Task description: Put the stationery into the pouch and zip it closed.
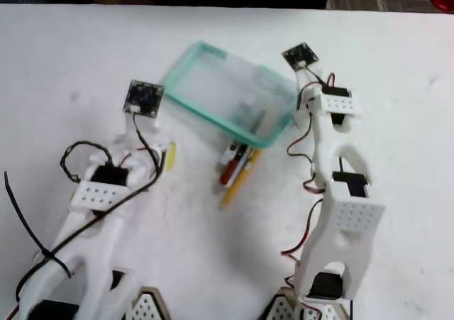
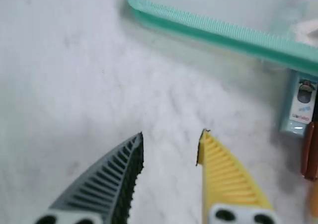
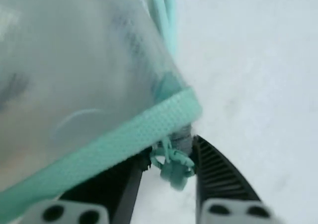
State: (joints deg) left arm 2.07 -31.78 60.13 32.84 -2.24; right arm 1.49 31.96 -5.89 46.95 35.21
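The translucent plastic pouch with mint-green fabric trim (image 1: 228, 93) lies tilted on the white table (image 1: 85, 57), in the upper middle of the high view. Its lower edge shows as a green band (image 2: 223, 33) along the top of the left wrist view. Its small green zip pull (image 3: 174, 168) dangles from one trimmed corner.

The stationery, a loose bundle of red, orange and yellow pens (image 1: 237, 167), lies on the table just below the pouch's lower edge, outside it. At its upper end is a small pale-blue and white block (image 2: 298, 107), with a brown pen (image 2: 310, 152) beside it.

The right gripper (image 3: 171, 152) sits at the pouch's right-hand corner (image 1: 301, 111), with the zip pull right at it. It is clamped on that corner.

The left gripper (image 2: 171, 147) is down at the table left of the pens (image 1: 164, 157). It is released, its grey finger (image 2: 119, 169) and yellow finger (image 2: 223, 174) spread apart over bare table, holding nothing.
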